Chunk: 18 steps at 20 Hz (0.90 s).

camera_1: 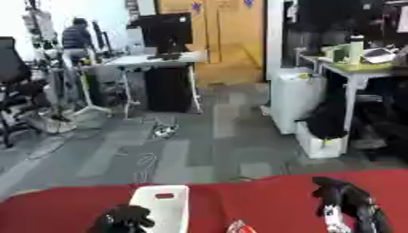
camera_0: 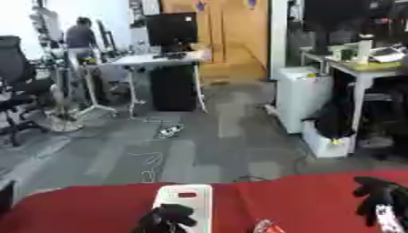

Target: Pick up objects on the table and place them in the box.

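Left hand (camera_0: 165,218) curling on the white box (camera_0: 185,200) rim; small red object (camera_0: 265,226) lying right of it, nearer than right hand (camera_0: 381,200), grip unclear.

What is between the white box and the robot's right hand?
Mostly bare red table, seen in both eye views. A small red-and-white thing peeks up between box and right hand.

The whole scene is blurring, so fine detail is washing out. The white box (camera_0: 185,200) is running off the bottom edge at 6 o'clock, its near end hiding behind the left hand (camera_0: 165,219). A small red and white thing (camera_0: 267,226), perhaps an object, is being cropped there. The right hand (camera_1: 347,205) is trailing off at 5 o'clock.
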### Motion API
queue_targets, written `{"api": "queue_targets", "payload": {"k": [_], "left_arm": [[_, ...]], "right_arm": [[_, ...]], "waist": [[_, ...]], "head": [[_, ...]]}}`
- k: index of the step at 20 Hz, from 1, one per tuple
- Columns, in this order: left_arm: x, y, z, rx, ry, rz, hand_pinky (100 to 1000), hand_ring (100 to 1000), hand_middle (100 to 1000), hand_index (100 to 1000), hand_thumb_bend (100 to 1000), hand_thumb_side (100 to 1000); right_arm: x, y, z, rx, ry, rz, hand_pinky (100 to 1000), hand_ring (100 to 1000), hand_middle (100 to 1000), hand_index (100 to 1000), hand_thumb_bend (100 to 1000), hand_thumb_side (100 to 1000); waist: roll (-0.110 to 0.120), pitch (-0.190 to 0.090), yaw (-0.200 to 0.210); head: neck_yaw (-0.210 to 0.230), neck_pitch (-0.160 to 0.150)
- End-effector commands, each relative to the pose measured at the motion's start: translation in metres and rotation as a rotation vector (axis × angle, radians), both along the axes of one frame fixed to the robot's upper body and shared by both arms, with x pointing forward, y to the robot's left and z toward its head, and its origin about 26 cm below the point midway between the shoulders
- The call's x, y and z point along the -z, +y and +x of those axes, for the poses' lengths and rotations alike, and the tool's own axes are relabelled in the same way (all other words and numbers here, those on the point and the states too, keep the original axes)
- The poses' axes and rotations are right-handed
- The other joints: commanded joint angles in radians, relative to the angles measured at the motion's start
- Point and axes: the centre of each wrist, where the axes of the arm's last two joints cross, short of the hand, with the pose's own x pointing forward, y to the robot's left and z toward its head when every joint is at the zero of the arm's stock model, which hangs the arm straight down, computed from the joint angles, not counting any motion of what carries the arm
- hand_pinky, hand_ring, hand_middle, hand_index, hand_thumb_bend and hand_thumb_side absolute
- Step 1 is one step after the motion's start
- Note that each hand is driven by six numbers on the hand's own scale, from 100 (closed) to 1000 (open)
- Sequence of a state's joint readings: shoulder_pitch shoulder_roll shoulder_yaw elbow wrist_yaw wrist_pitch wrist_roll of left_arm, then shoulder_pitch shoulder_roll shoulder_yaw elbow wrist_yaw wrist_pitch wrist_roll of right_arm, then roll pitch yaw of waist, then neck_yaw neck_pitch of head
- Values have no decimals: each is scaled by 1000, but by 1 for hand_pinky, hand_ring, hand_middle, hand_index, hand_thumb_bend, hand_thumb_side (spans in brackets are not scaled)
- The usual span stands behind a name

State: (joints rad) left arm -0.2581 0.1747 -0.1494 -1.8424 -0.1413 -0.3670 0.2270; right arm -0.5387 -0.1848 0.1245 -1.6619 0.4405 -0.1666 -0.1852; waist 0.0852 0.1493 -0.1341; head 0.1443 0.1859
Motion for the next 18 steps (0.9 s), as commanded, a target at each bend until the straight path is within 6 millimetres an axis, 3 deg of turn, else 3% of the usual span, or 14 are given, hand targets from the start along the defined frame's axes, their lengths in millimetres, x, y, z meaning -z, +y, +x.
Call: {"api": "queue_targets", "payload": {"k": [1, 4, 6, 9, 11, 15, 18], "left_arm": [[-7, 0, 0, 0, -24, 2, 433, 621, 637, 736, 399, 828], [-7, 2, 0, -6, -23, 1, 434, 622, 638, 736, 398, 830], [-6, 2, 0, -7, -22, 2, 435, 623, 638, 736, 398, 830], [-6, 2, 0, -7, -20, 2, 435, 623, 639, 736, 398, 830], [-6, 2, 0, -9, -20, 2, 437, 625, 640, 737, 398, 829], [-6, 3, 1, -14, -19, 8, 459, 645, 645, 739, 401, 826], [-6, 4, 1, -19, -18, 10, 482, 661, 652, 740, 400, 827]], "right_arm": [[-9, -2, -2, 1, -28, 0, 268, 397, 530, 742, 100, 918], [-8, -3, -2, 4, -28, 3, 268, 398, 531, 744, 100, 919], [-8, -3, -2, 4, -28, 2, 269, 399, 532, 745, 100, 919], [-8, -3, -2, 8, -25, 1, 269, 399, 532, 746, 100, 919], [-6, -3, -2, 11, -18, -2, 272, 401, 534, 748, 100, 917], [-3, -3, 0, 33, 29, -41, 276, 416, 548, 766, 100, 914], [-1, -3, 2, 76, 78, -63, 212, 412, 552, 780, 100, 900]], "waist": [[-5, -12, 3], [-5, -12, 6], [-5, -13, 6], [-5, -14, 5], [-6, -16, 4], [-11, -25, 2], [-14, -29, -1]], "head": [[-15, 13], [-14, -72], [-16, -94], [-18, -94], [-23, -76], [-26, 35], [-19, 114]]}}
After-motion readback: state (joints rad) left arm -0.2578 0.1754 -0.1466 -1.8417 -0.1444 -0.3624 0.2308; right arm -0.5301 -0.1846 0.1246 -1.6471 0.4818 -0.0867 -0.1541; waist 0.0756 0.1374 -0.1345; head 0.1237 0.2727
